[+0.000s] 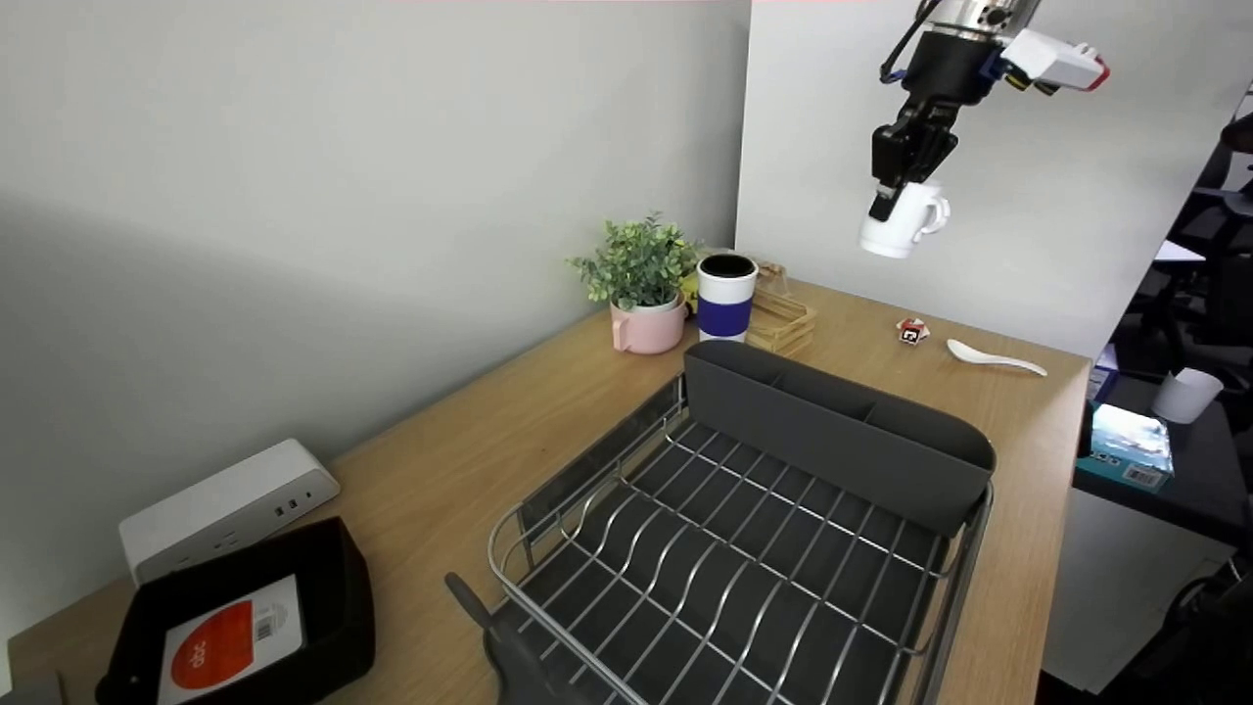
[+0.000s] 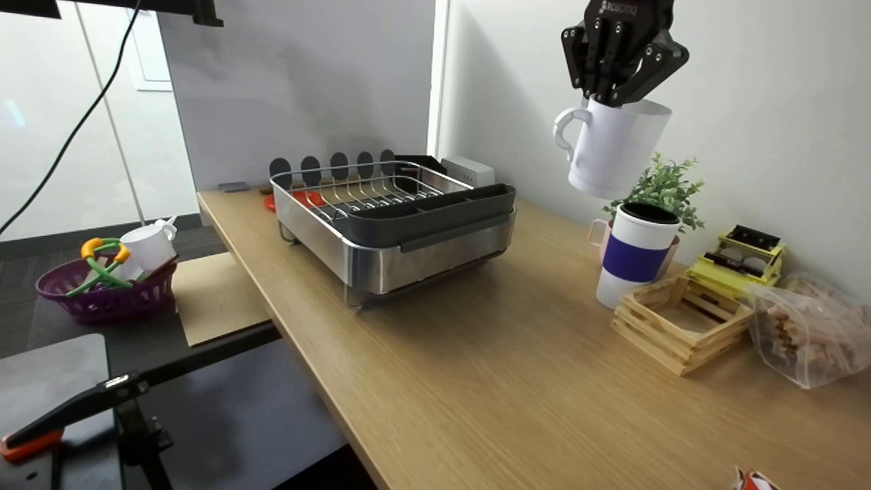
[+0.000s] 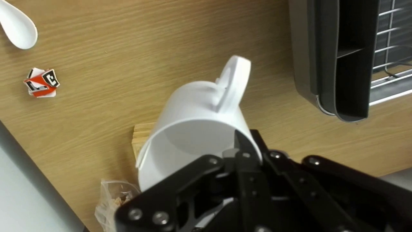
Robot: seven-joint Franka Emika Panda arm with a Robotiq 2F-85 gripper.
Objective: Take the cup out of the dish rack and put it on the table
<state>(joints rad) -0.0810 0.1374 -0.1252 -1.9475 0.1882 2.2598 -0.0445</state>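
The cup, a white mug (image 1: 893, 231), hangs in the air above the table (image 1: 470, 441), a little tilted, beyond the dish rack. It also shows in an exterior view (image 2: 616, 153) and in the wrist view (image 3: 193, 100), with its open mouth toward the camera. My gripper (image 3: 249, 145) is shut on the mug's rim wall, one finger inside and one outside; it also shows in both exterior views (image 1: 886, 196) (image 2: 604, 101). The handle sticks out to one side, free. The dark grey dish rack (image 2: 316, 231) stands on the wooden tabletop (image 2: 463, 361), its wire tray empty.
A tumbler with a blue band (image 2: 633, 255), a potted plant (image 1: 641, 264), a wooden crate (image 2: 680, 333) and a plastic bag (image 2: 810, 333) stand along the wall. A white spoon (image 1: 989, 359) and a red-white paper piece (image 3: 42, 82) lie near the table's end.
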